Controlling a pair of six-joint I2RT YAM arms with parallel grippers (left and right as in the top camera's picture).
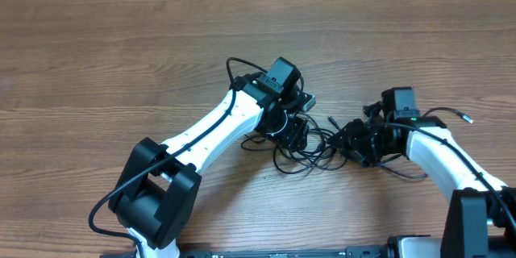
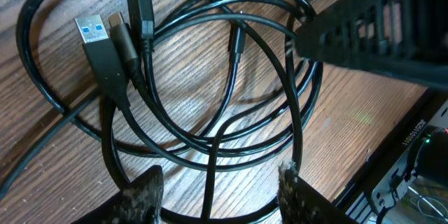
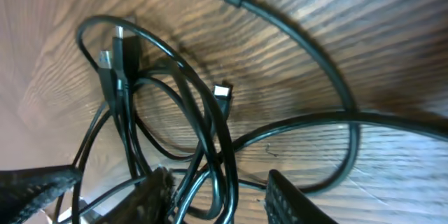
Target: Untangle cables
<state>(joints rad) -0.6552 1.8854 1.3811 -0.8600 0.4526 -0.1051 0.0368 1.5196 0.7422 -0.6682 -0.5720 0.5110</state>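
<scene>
The cables (image 1: 310,151) are a tangle of thin black cords on the wooden table between my two grippers. My left gripper (image 1: 292,131) is low over the tangle's left side. In the left wrist view it (image 2: 220,190) is open, with looped strands (image 2: 210,140) between its fingers and a blue-tipped USB plug (image 2: 91,31) lying beyond. My right gripper (image 1: 355,141) is at the tangle's right side. In the right wrist view it (image 3: 220,197) is open around several strands (image 3: 213,154), with a small plug (image 3: 222,91) lying ahead.
The wooden table (image 1: 121,56) stretches wide to the back and left. A thin cord with a plug end (image 1: 463,116) lies at the right beside the right arm. The right gripper shows as a dark bar (image 2: 378,31) in the left wrist view.
</scene>
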